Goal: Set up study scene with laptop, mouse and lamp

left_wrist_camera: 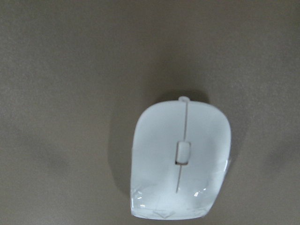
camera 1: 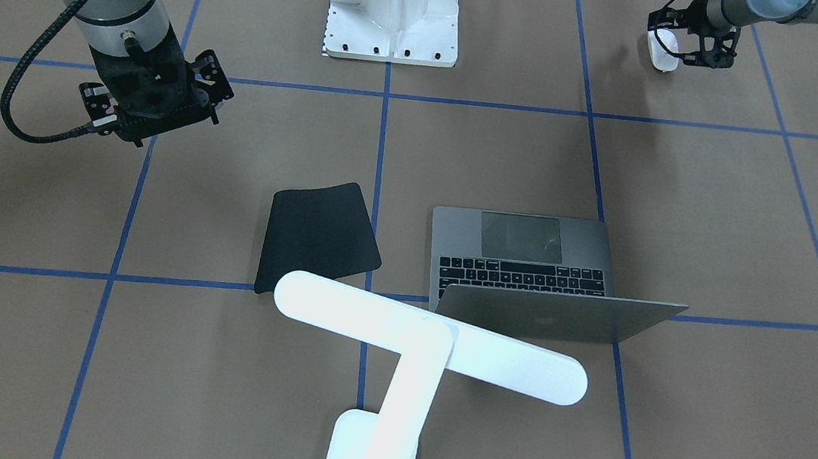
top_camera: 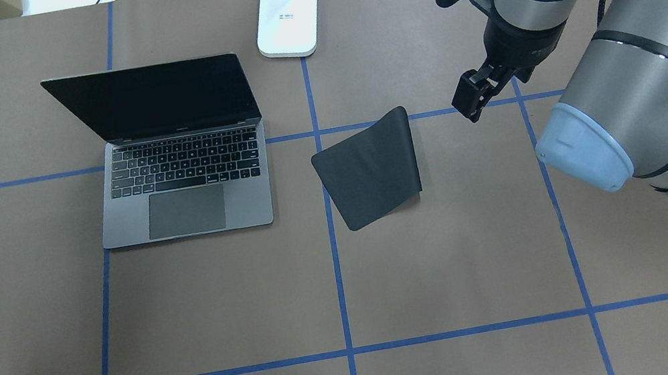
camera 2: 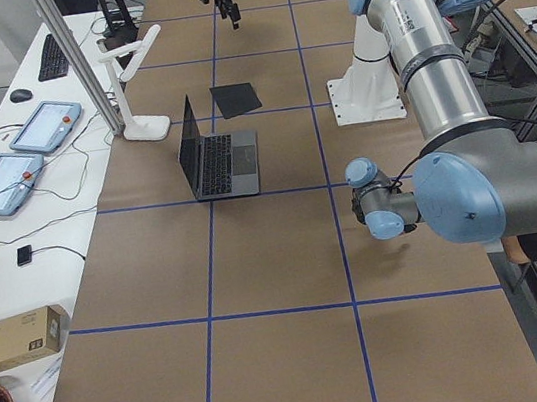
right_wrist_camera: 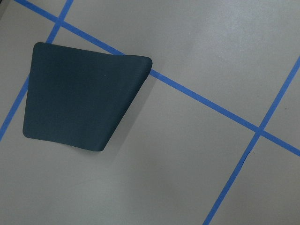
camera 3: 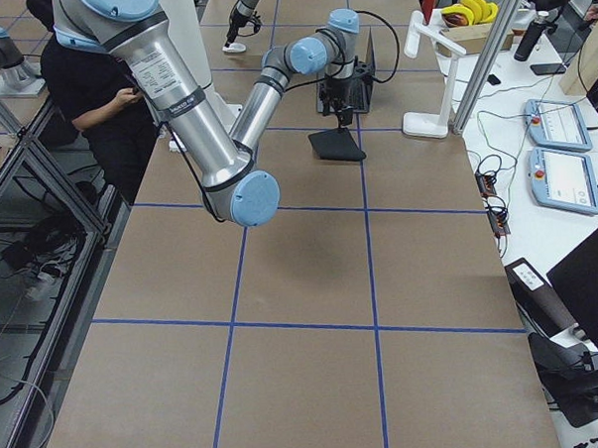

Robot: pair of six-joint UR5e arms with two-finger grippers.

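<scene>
Just below the left gripper [camera 1: 685, 44] lies the mouse [left_wrist_camera: 180, 161], flat on the paper and ungrasped; that gripper is wide open. Pickup seems the step in hand: descend, then pinch the mouse's sides. Farther off, the right gripper [top_camera: 473, 106] hangs empty beside the mouse pad [top_camera: 371, 167], its jaws wide open. Beyond it are the open laptop [top_camera: 182, 172] and the lamp [camera 1: 428, 338]. The brown table [top_camera: 455, 262] carries a blue tape grid, and a side bench holds tablets [camera 2: 45, 128].

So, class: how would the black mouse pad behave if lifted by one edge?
Probably floppy: the mouse pad is thin and one edge curls off the table, so it would likely droop. Likely light for its size. Its matte surface probably grips rather than slips.
</scene>
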